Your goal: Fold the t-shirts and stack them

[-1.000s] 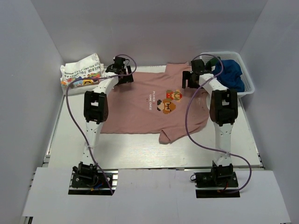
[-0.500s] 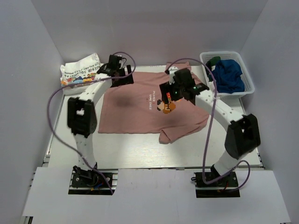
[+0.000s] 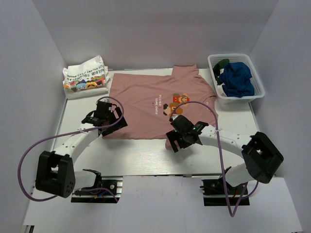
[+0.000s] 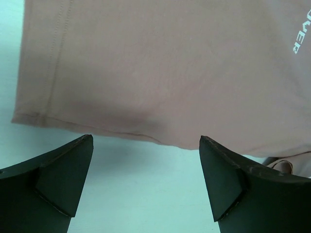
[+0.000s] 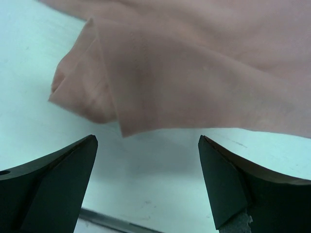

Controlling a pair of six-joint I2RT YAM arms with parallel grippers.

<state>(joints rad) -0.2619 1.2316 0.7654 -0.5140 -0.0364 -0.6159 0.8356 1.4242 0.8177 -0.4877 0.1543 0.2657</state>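
**Currently: both arms low at the pink tee's near edge, fingers wide, nothing gripped**

Left arm: elbow swung out low to the left, forearm angling in toward the cloth. Left gripper [image 3: 108, 121] [image 4: 146, 140] sits at the near-left corner of the pink t-shirt [image 3: 146, 104] [image 4: 160, 73]. Fingers are spread wide. In the wrist view the tips sit over bare table [image 3: 146, 155], and the shirt's edge runs across just beyond them. No fabric between them.

Right arm: elbow pushed out to the right, forearm running leftward across the near side. Right gripper [image 3: 179, 137] [image 5: 147, 138] is at the doubled-over flap that sticks out from the shirt's near edge. Fingers are spread wide here too and hold nothing. The flap [image 5: 92, 87] lies just ahead of the tips. Can't tell if the right gripper touches the tabletop.

Things, left to right:
- White folded pile [image 3: 85, 77] in the back-left corner, black lettering and colourful print showing. It sits just beside the pink shirt's far-left corner. Layer count unclear.
- Pink t-shirt fills mid-table, spread mostly flat, print side up with the pixel characters right of centre. Stitched hem is along its left side. Only the near flap is rumpled.
- Basket [image 3: 238, 98] at back right holds a bunched navy tee [image 3: 238, 80], with a dark green tee [image 3: 222, 63] at its far-left corner.
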